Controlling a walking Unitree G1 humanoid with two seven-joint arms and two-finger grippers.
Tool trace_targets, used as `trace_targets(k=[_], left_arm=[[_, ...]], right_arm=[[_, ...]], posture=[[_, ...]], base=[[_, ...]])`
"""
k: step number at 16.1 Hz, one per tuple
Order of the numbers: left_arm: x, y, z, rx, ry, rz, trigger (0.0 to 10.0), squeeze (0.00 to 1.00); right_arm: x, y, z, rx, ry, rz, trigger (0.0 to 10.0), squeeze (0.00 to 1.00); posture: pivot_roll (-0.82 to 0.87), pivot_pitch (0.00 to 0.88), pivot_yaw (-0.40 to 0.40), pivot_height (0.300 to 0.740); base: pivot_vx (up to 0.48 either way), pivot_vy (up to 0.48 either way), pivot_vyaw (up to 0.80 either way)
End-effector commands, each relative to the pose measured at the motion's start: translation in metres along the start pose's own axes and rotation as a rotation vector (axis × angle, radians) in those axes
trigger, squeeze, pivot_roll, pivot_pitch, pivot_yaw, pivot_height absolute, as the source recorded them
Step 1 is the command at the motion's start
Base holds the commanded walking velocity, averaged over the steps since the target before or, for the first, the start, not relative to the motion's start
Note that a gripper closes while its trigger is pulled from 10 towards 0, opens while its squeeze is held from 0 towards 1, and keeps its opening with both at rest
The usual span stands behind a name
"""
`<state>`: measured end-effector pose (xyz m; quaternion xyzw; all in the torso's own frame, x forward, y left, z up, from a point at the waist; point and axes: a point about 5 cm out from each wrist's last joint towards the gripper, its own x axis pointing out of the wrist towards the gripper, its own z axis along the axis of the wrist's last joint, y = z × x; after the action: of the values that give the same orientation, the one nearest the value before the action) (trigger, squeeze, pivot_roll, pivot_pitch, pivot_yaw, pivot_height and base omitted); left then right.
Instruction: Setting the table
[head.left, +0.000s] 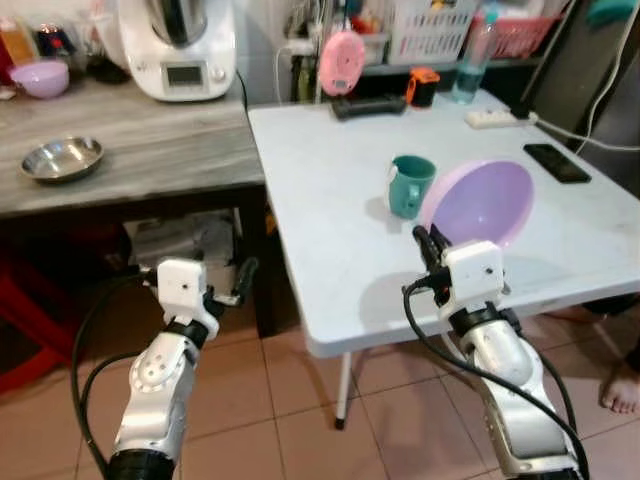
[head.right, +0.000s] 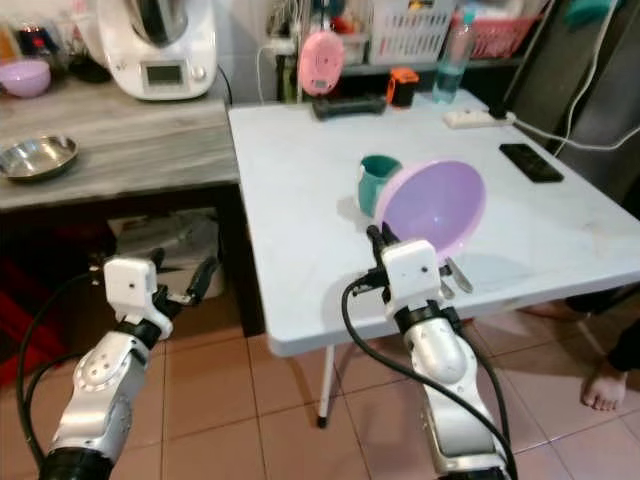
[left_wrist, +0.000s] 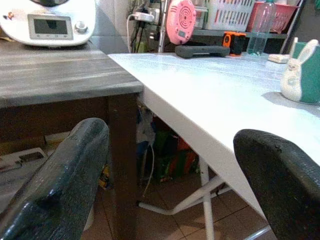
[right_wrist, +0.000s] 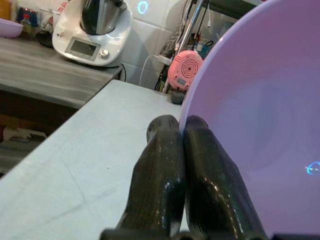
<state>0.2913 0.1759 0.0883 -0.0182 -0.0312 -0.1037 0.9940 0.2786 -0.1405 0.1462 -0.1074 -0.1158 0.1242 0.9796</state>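
Arms: two silver jointed limbs, looped with black cables.
Wrists: white boxy housings.
left gripper: long black fingers.
right gripper: glossy black fingers.

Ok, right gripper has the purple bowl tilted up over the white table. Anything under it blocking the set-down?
Partly. The right gripper holds the purple bowl by its rim, tilted. The teal mug stands close behind it, and a metal utensil lies on the white table near its lower edge. The table toward the robot's left is open.
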Motion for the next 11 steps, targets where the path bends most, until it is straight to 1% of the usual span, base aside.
trace_targets(k=[1, 2, 3, 8, 11], left_arm=[[-0.0024, 0.007, -0.0001, 0.02, 0.003, 0.013, 10.0, 0.0], [-0.0025, 0.0068, -0.0005, 0.019, 0.003, 0.013, 10.0, 0.0], [-0.0026, 0.0067, -0.0008, 0.018, 0.004, 0.013, 10.0, 0.0], [-0.003, 0.0069, -0.0024, 0.016, 0.004, 0.02, 10.0, 0.0], [-0.0027, 0.0063, -0.0024, 0.016, 0.002, 0.018, 10.0, 0.0]], right_arm=[[0.0024, 0.0052, 0.009, 0.001, -0.043, 0.034, 10.0, 0.0], [0.0022, 0.0056, 0.0096, 0.001, -0.047, 0.04, 10.0, 0.0], [0.0021, 0.0058, 0.0109, 0.0, -0.054, 0.042, 10.0, 0.0], [0.0019, 0.0056, 0.0119, -0.002, -0.058, 0.052, 10.0, 0.0], [0.0014, 0.0052, 0.011, 0.002, -0.055, 0.047, 10.0, 0.0]], posture=[[0.0, 0.0, -0.017, 0.74], [0.0, 0.0, -0.017, 0.74], [0.0, 0.0, -0.017, 0.74], [0.0, 0.0, -0.026, 0.74], [0.0, 0.0, -0.023, 0.74]], base=[[0.0, 0.394, 0.0], [0.0, 0.394, 0.0], [0.0, 0.394, 0.43], [0.0, 0.405, 0.56], [0.0, 0.441, 0.0]])
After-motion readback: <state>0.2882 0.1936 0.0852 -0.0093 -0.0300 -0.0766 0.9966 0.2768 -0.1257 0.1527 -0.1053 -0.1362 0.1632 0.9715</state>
